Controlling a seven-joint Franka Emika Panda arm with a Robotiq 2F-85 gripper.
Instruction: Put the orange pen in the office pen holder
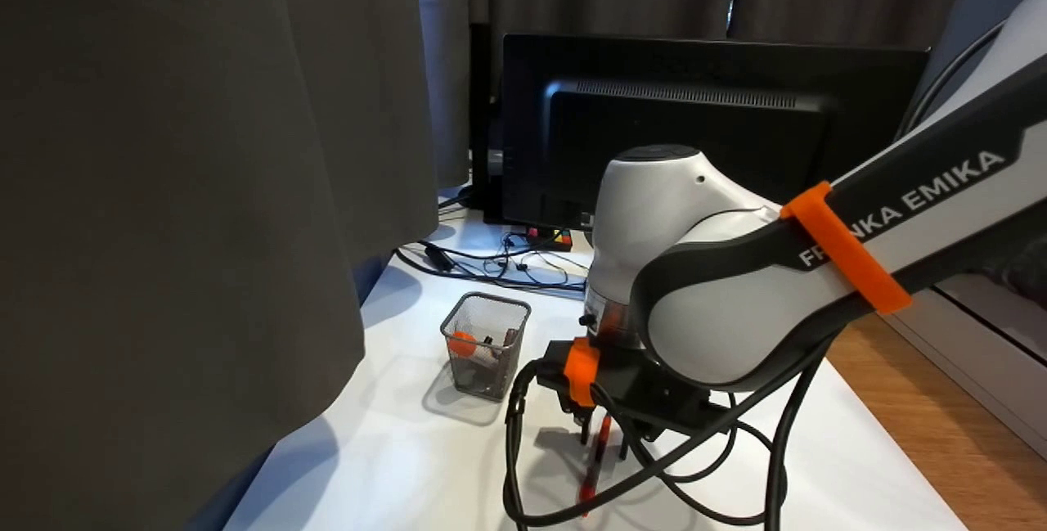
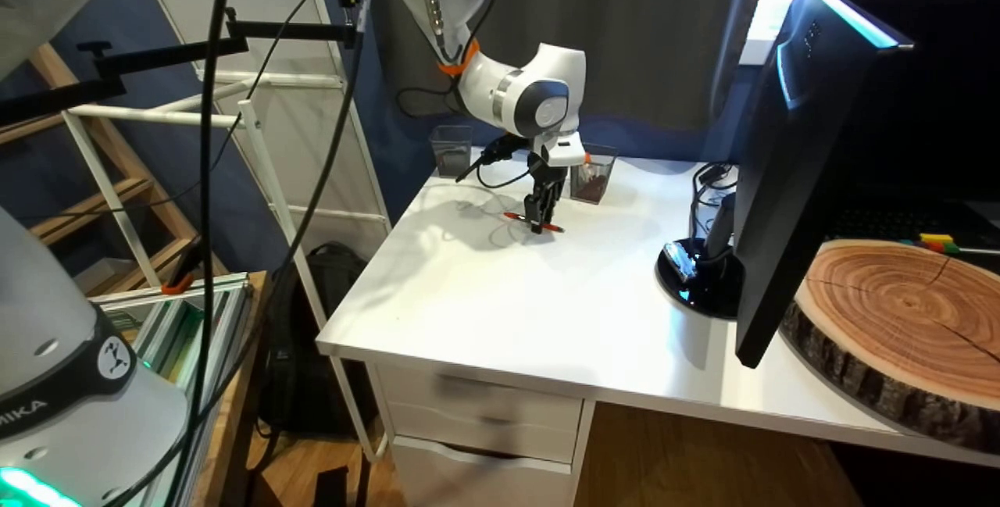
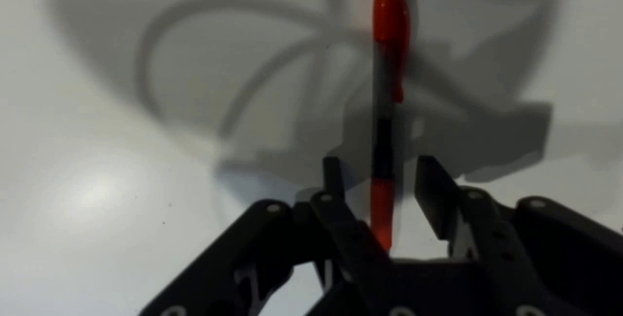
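Note:
The orange pen (image 3: pixel 383 106) lies flat on the white table, with red-orange ends and a grey and dark middle. It also shows in both exterior views (image 1: pixel 595 465) (image 2: pixel 515 216). My gripper (image 3: pixel 379 170) is open, pointing down, with one finger on each side of the pen near its lower end in the wrist view. Gaps show between the pen and both fingers. The gripper also shows in both exterior views (image 1: pixel 604 447) (image 2: pixel 537 226). The office pen holder (image 1: pixel 481 380), a square mesh cup with orange and dark bits inside, stands beside the gripper; the arm partly hides it in an exterior view (image 2: pixel 591 187).
Another mesh cup (image 2: pixel 451 159) stands at the table's back corner. A monitor (image 2: pixel 820 163) on a round black base (image 2: pixel 715 296), loose cables (image 1: pixel 499 269) and a wood slab (image 2: pixel 906 312) are on the table (image 2: pixel 469 312). A curtain (image 1: pixel 204 187) hangs close beside it. Robot cables (image 1: pixel 515 465) loop near the gripper.

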